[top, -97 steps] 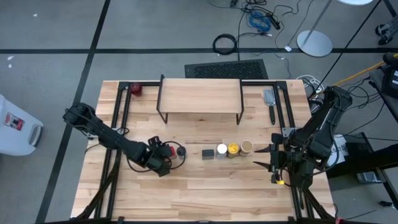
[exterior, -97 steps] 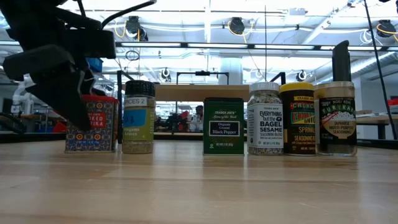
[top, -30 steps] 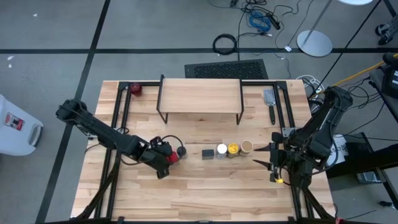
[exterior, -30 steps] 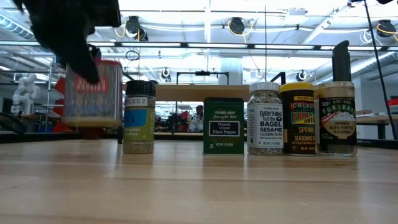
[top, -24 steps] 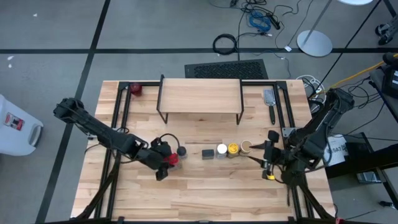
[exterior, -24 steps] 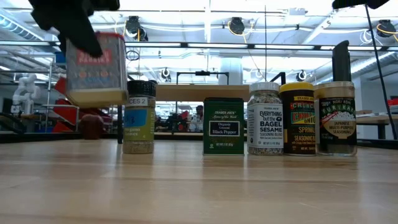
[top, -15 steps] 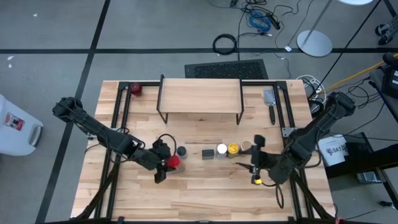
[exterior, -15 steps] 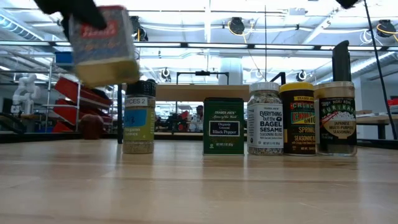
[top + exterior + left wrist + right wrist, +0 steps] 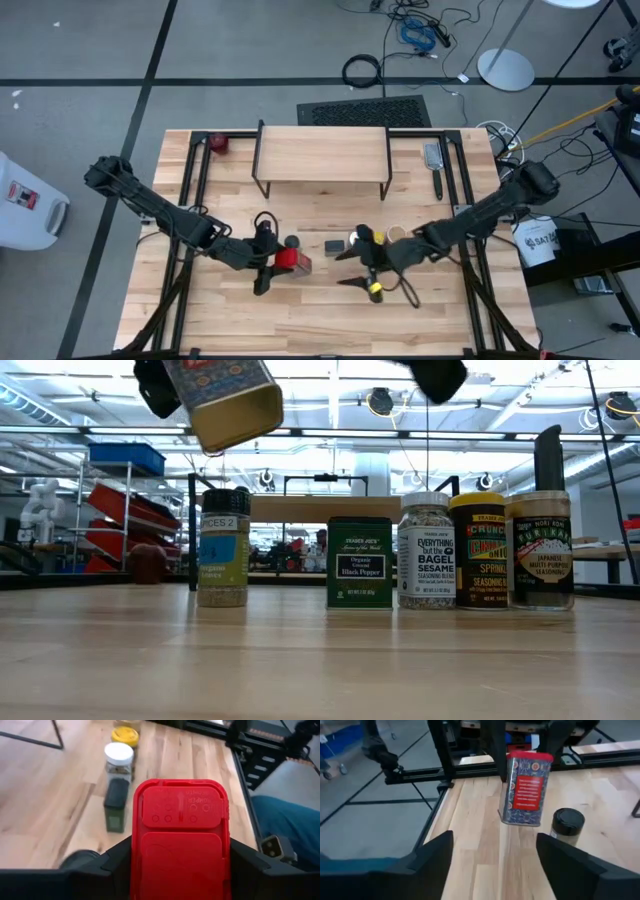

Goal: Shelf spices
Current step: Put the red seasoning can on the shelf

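Red tin held aloft, left gripper

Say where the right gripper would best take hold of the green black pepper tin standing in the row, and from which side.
Grip the green black pepper tin across its broad front and back faces, coming straight down from above. It stands upright, and the white-capped jar sits close on one side, leaving little room for a sideways approach at table height; its flat parallel walls suit the pads. The right gripper, open, hovers near the row; the left gripper holds the red tin aloft.

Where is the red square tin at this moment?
The red square tin is held off the table by the left gripper; in the high view it sits left of centre, beside the dark-capped jar at the row's left end.
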